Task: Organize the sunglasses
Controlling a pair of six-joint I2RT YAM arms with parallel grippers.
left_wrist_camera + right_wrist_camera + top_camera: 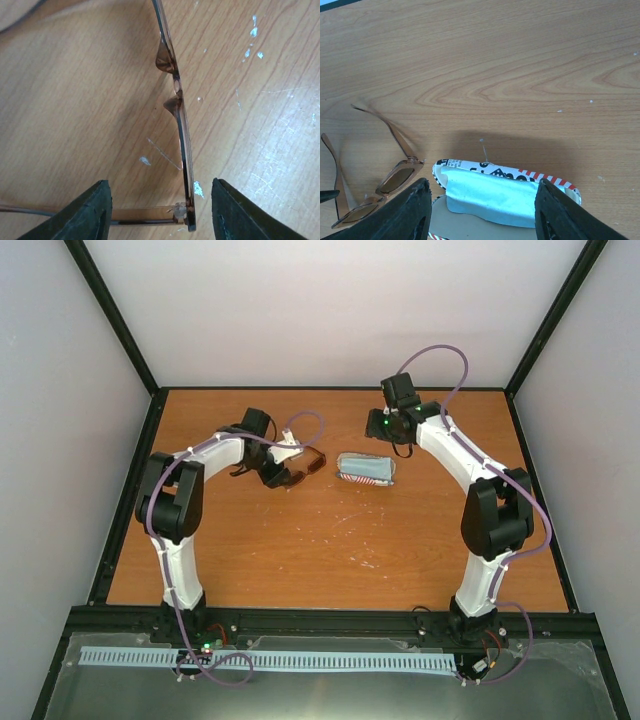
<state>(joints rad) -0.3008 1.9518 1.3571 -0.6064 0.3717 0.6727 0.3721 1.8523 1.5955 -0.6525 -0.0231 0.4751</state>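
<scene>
1. The table (330, 550): one wooden top carrying everything. Nothing on it looks put away yet, so I judge the task to be at an early stage.
2. The arms: two, one on each side, both reaching toward the far middle of the table.
3. The left tool (160, 200): one. Its jaws stand apart, astride the hinge corner of the sunglasses (182, 150), with wood showing between the front frame and the right-hand finger. No grip shows yet.
4. The right tool (482, 190): one, jaws spread and empty, hanging over the case.
5. The case (540, 176): one, oval and flag-patterned, lying near the table's centre. It appears open, though its far half is hard to make out.
6. The cloth (490, 192): one, light blue, lying across the case.
7. The sunglasses: one pair, resting on the table to the left of the case and apart from it, both temple arms unfolded. What seems left is to take hold of them, fold the arms and get them into the case.
</scene>
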